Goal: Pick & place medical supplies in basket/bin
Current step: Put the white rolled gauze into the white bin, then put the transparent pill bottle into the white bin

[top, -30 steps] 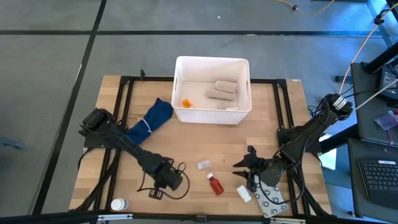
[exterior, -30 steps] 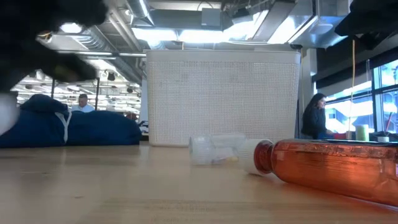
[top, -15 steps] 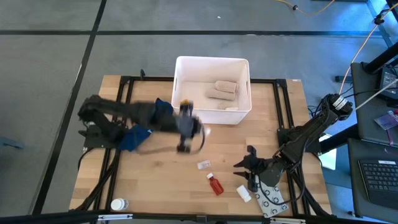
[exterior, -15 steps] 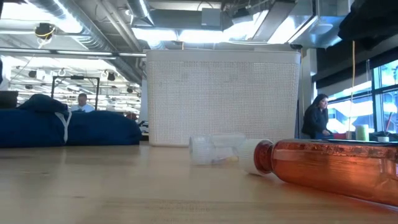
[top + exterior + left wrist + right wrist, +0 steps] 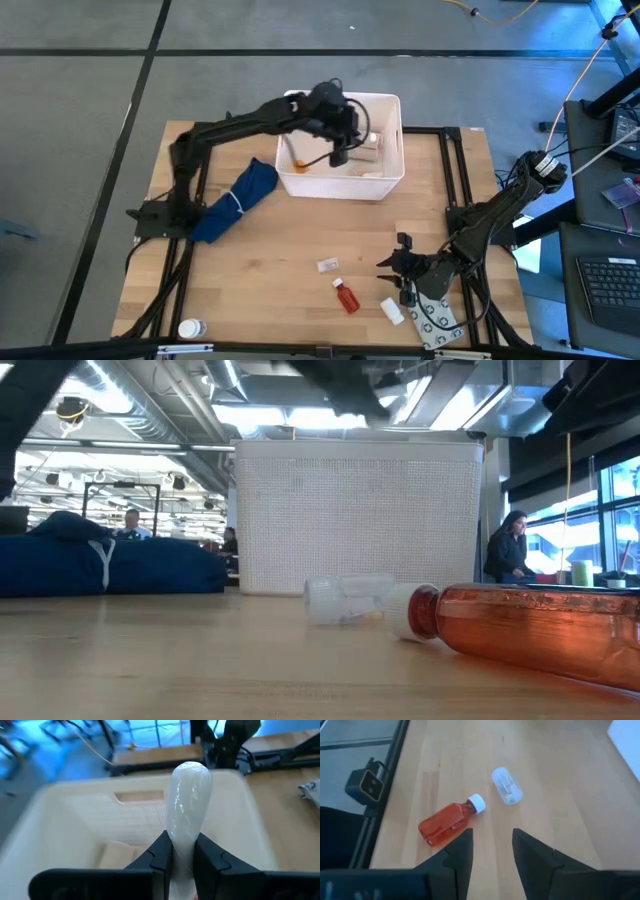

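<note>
The left gripper is clenched on a white tube, which stands out past its fingertips, and it hangs over the open top of the bin, inside the rim line. In the bin lie beige rolls toward the far right wall and a small orange item at the left wall; bare floor shows between them under the gripper. The bin sits at the far middle of the bench, with a blue cloth just beside its left front corner.

The right gripper hovers above the table near the front right of the bench, fingers spread and holding nothing. Just ahead of it lie a red bottle on its side and a small clear vial, apart from each other. A white tube and a grey packet lie close by the right gripper at the front edge. A white bottle stands at the front left edge. The middle of the bench between bin and bottles is open wood.
</note>
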`<state>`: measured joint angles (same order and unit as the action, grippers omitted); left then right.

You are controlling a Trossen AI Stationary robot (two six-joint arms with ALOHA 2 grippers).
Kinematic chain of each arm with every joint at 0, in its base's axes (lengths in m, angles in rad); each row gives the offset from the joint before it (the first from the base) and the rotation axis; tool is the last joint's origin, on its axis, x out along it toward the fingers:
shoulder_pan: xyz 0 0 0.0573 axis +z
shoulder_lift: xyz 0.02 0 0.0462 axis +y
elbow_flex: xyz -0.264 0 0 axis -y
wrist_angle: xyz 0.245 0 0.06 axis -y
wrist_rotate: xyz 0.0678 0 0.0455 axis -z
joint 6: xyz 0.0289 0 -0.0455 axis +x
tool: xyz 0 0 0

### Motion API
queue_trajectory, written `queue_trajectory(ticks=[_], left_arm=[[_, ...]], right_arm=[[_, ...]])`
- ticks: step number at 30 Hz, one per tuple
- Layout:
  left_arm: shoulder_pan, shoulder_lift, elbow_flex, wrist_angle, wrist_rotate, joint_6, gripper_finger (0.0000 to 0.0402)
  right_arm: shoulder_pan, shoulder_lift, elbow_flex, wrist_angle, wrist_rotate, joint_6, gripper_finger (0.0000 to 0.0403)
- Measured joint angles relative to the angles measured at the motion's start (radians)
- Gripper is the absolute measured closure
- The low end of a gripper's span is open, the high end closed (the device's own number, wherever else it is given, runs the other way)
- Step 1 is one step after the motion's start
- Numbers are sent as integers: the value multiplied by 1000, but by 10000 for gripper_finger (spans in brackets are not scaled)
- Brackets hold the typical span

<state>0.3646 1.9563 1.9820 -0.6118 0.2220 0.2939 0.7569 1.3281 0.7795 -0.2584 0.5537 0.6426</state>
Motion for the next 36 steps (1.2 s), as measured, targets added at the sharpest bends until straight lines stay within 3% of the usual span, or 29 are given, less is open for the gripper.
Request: queue_trajectory(ticks=[4, 18, 22, 29, 36], left_arm=[[38, 126, -1, 80, 104, -1, 355], [41, 353, -1, 115, 133, -22, 353], [32, 363, 0, 118, 107, -34, 335], [28, 355, -1, 115, 103, -22, 264], [28, 251, 14, 80, 94, -10, 230]], right_arm=[[-22, 0, 0, -7, 2, 0, 264], [-62, 0, 0, -16, 3, 3, 264], [-62, 0, 0, -16, 3, 7, 264], [-62, 0, 0, -16, -4, 7, 264], [-62, 0, 0, -31, -6, 4, 264]])
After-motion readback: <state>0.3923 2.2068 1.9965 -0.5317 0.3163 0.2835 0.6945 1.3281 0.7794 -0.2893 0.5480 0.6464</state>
